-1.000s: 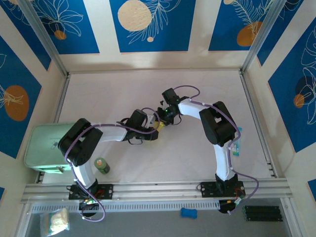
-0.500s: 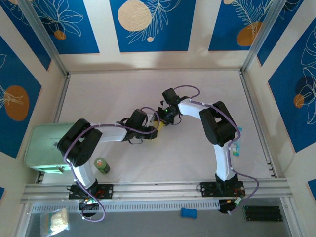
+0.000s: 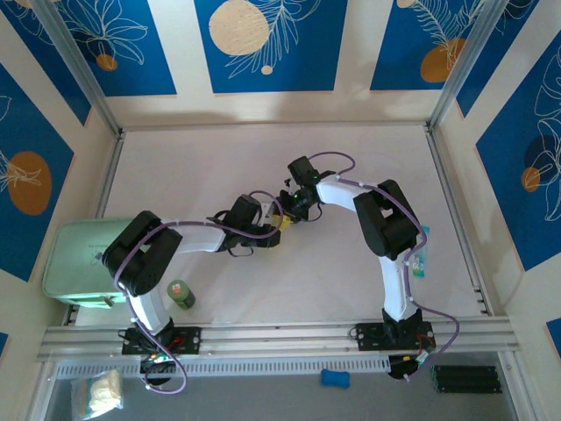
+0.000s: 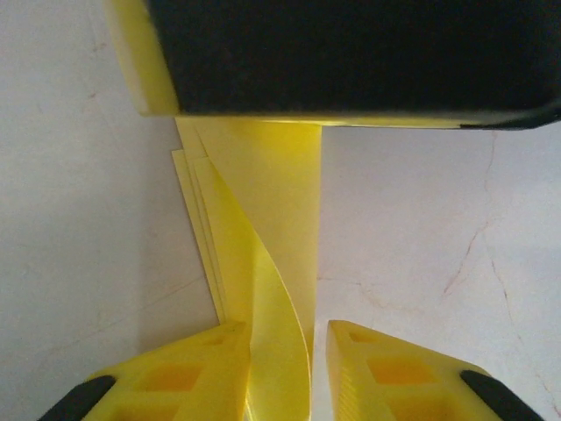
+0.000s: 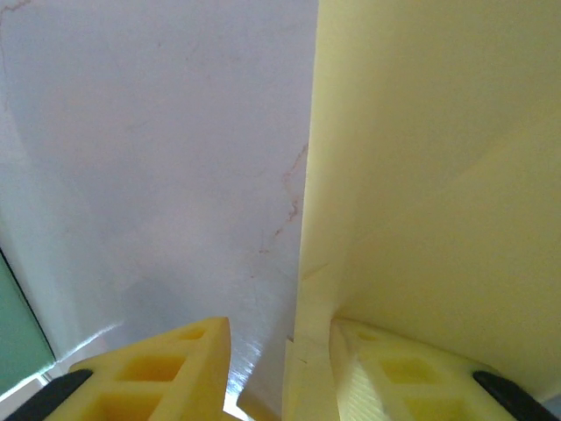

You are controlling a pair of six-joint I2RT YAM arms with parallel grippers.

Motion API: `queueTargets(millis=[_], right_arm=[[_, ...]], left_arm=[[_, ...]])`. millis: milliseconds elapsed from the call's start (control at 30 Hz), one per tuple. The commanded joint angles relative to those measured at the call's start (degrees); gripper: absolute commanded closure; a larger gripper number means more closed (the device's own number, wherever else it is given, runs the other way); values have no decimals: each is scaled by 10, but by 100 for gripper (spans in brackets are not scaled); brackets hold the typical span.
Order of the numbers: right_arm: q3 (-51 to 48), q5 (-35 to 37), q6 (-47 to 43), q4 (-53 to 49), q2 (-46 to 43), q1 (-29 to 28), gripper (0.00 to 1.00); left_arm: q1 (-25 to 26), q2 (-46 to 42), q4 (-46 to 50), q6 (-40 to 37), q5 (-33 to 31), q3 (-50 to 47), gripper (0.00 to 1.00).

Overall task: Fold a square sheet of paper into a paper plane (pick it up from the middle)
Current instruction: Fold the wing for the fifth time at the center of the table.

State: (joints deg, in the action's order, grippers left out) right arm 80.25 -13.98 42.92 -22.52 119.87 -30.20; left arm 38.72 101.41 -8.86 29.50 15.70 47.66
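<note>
Between the fingers of the left gripper: folded sheet of paper, pale yellow, layered, one flap curling up through the narrow gap; whether it is pinched or merely straddled cannot be told. Just beyond, on the sheet's far end: right gripper, jaws spread, paper resting against one finger, the other standing clear over bare tabletop.

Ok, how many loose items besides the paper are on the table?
3: mint-green box at the left edge, small green container near the left arm's base, blue-green packet beside the right arm. Arms may hide more.
</note>
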Motion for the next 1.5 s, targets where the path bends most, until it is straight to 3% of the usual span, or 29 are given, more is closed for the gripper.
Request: queueTargets(millis=[0,733,967,1167,1467], right_arm=[[6,-7,8,-32,23,2,63],[44,-76,4,-35,-23,41,59],[-29,-82,-10,16,-86,60,58],[-103,-97,-10,76,-122,40,60],[-96,-74,2,75,-78,8,65]], left_arm=[[6,14,-8,4,7,-6,70],[2,26,-59,63,4,-54,86],[-3,27,-69,79,15,-60,87],[-4,27,-66,80,22,-58,87],[-4,29,-59,76,23,-56,87]])
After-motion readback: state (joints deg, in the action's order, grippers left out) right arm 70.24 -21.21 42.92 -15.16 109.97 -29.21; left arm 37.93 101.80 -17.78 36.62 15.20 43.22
